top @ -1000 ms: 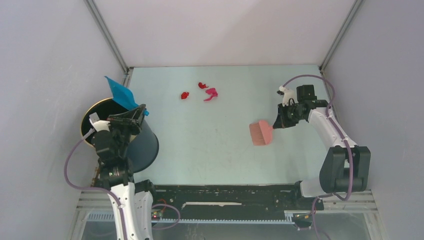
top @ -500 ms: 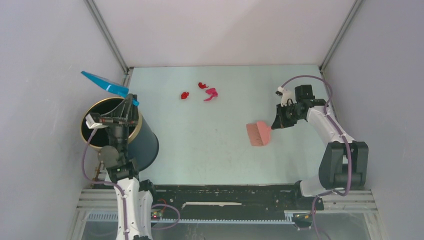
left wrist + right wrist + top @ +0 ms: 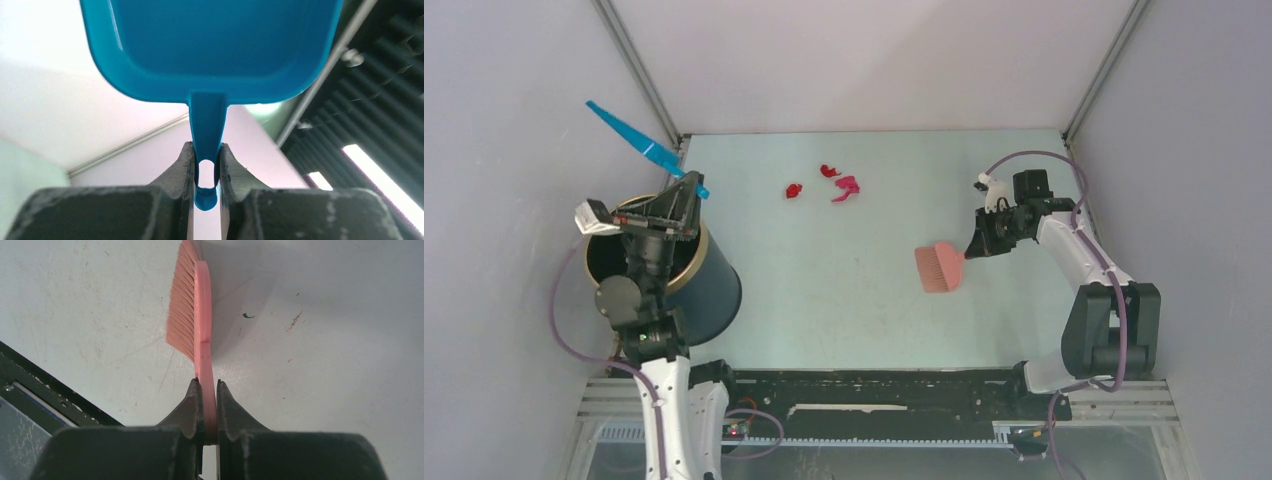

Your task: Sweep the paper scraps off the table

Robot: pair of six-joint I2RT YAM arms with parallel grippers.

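Note:
Three paper scraps lie at the far middle of the pale green table [image 3: 844, 290]: a small red one [image 3: 793, 190], another red one [image 3: 828, 171] and a magenta-pink one [image 3: 846, 187]. My left gripper [image 3: 686, 190] is shut on the handle of the blue dustpan [image 3: 632, 133], held high and tilted up over the bin; its pan fills the left wrist view [image 3: 210, 45] above the gripper [image 3: 206, 160]. My right gripper [image 3: 976, 243] is shut on the handle of the pink hand brush [image 3: 939, 268], whose bristles [image 3: 182, 315] sit low over the table at right of centre, well short of the scraps.
A dark round bin [image 3: 679, 275] with a gold rim stands at the table's left edge under my left arm. Grey-white walls bound the table on three sides. A black rail [image 3: 874, 385] runs along the front edge.
My left arm has raised and turned the dustpan, still over the bin's mouth. The brush has crept slightly left.

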